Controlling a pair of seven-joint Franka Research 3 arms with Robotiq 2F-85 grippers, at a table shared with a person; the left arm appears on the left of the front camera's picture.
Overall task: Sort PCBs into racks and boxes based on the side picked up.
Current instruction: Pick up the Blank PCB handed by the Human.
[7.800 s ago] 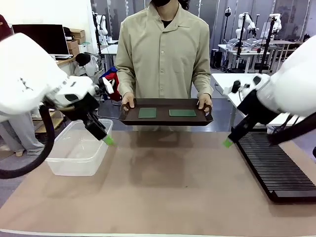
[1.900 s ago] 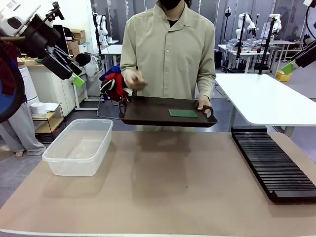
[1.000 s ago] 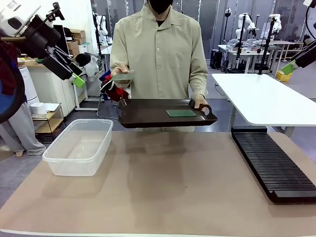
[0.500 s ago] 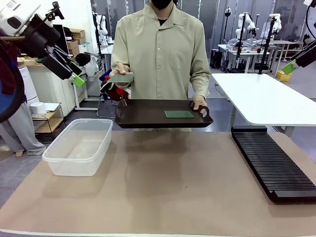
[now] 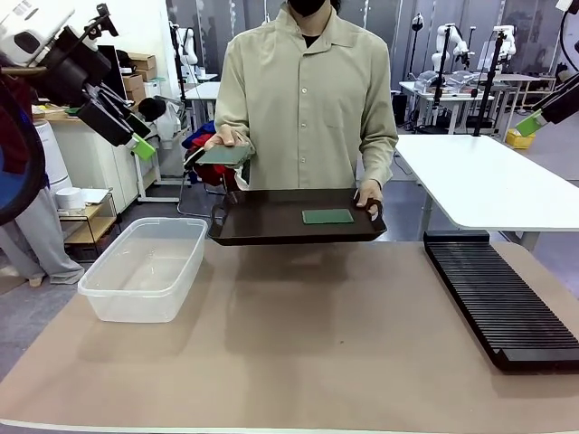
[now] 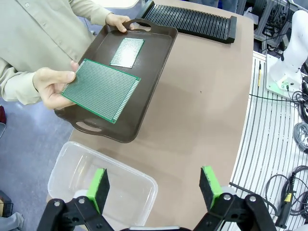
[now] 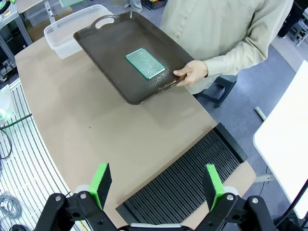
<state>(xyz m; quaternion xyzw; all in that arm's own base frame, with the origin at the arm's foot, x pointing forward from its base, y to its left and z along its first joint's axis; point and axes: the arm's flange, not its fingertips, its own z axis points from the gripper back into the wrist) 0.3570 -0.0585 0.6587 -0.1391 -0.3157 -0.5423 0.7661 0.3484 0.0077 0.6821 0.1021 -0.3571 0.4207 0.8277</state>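
Note:
The person at the far side holds one green PCB (image 5: 223, 155) (image 6: 101, 89) up in one hand, above the left end of a dark brown tray (image 5: 262, 226) (image 6: 154, 57) (image 7: 110, 43). The other hand grips the tray's right handle. A second PCB (image 5: 327, 216) (image 6: 127, 52) (image 7: 145, 64) lies flat on the tray. My left gripper (image 5: 136, 143) (image 6: 156, 185) hangs open high at the far left, above the clear box (image 5: 145, 267) (image 6: 106, 187) (image 7: 72, 33). My right gripper (image 5: 529, 122) (image 7: 157, 185) is open, raised at the far right over the black rack (image 5: 498, 303) (image 6: 192, 21) (image 7: 192, 187).
The tan table mat (image 5: 317, 344) lies bare between the box on the left and the rack on the right. A white table (image 5: 470, 176) stands behind at the right. Shelves, a monitor and boxes stand at the back left.
The person has lifted one PCB off the tray and now holds it up at the tray's left end. The tray has dropped slightly. Both arms have moved up.

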